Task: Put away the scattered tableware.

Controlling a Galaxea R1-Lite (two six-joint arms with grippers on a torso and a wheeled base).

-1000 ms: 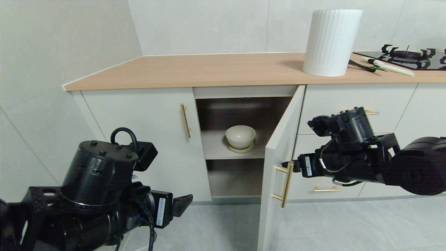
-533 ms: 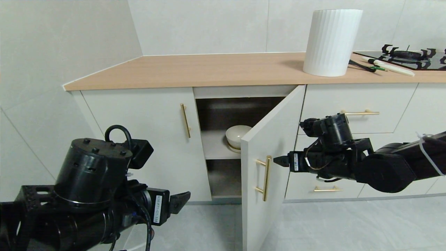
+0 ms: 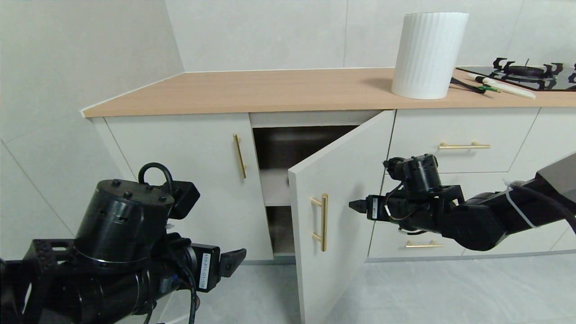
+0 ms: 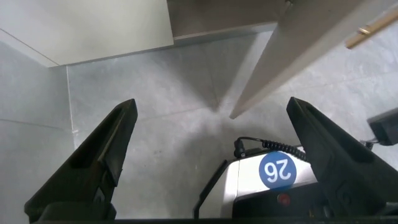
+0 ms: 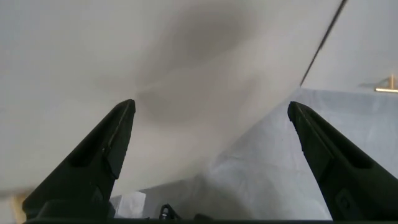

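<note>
White flat-panel cabinet door [image 3: 342,171] is standing half-shut; black right gripper [image 3: 355,206], jaws spread, is resting against it; final push pending.

One ribbed cylinder [image 3: 428,55], one open cabinet door [image 3: 342,180], four gold handles [image 3: 239,155] [image 3: 322,222] [image 3: 464,146] [image 3: 423,245], one hob [image 3: 524,72], two end effectors [image 3: 234,260] [image 3: 355,205].

head looks down; wrists share cabinet door [image 3: 338,164].

Right gripper [image 3: 355,205] tips at the half-shut cabinet door [image 3: 346,162] face; brass handle [image 3: 322,222] just beyond them, toward the left gripper [image 3: 235,260].
</note>
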